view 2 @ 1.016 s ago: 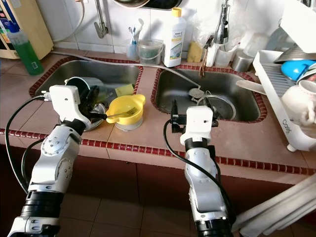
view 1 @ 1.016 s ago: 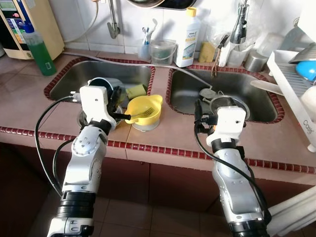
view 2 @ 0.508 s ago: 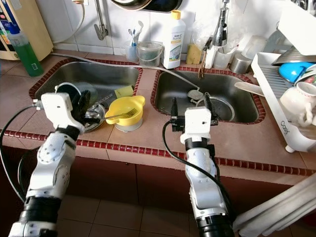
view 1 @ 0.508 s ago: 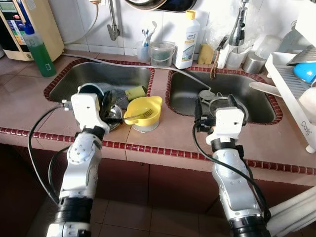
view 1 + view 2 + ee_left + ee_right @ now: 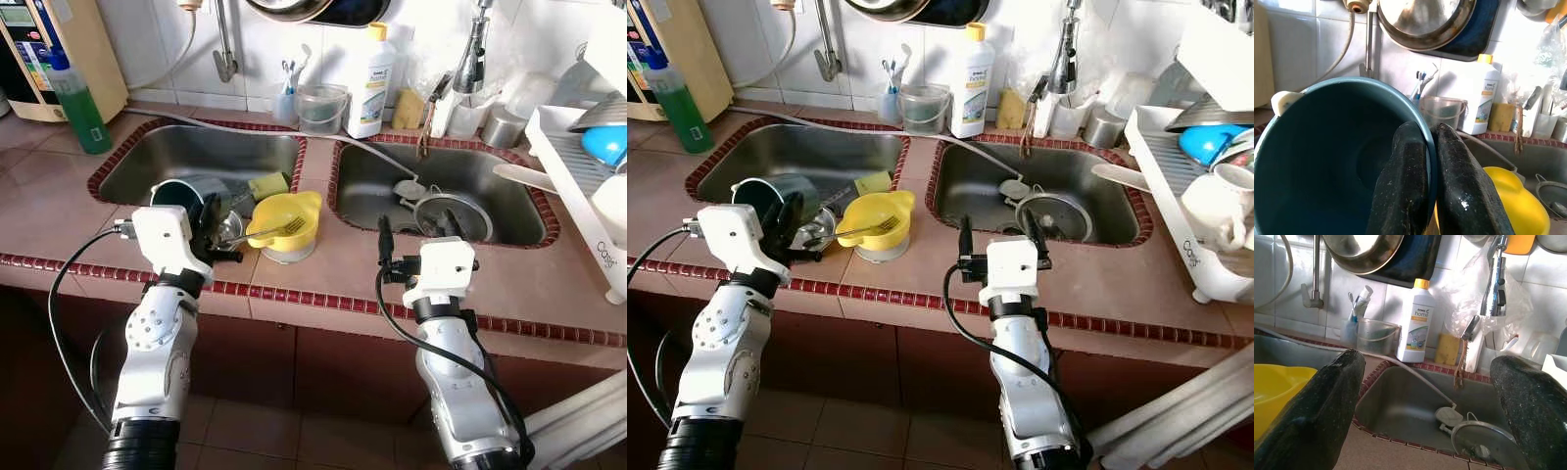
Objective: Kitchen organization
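Note:
A dark teal pot (image 5: 186, 192) lies tilted on its side at the front of the left sink (image 5: 167, 157). My left gripper (image 5: 217, 235) is shut on its rim, one finger inside and one outside, as the left wrist view shows (image 5: 1432, 129) against the teal pot (image 5: 1327, 161). Just right of it stands a yellow bowl (image 5: 285, 219) with a fork (image 5: 270, 231) resting in it. My right gripper (image 5: 417, 233) hovers open and empty over the counter in front of the right sink (image 5: 490, 186); the right wrist view shows its wide-spread fingers (image 5: 1317, 401).
A round metal strainer (image 5: 449, 211) lies in the right sink. A green bottle (image 5: 78, 98) stands at back left, a white detergent bottle (image 5: 373, 76) and clear tub (image 5: 321, 106) behind the sinks, a dish rack (image 5: 588, 171) at right. A sponge (image 5: 266, 182) sits by the bowl.
My left gripper has drawn back toward the counter's front edge, bringing the teal pot with it. My right gripper has also pulled back a little from the right sink.

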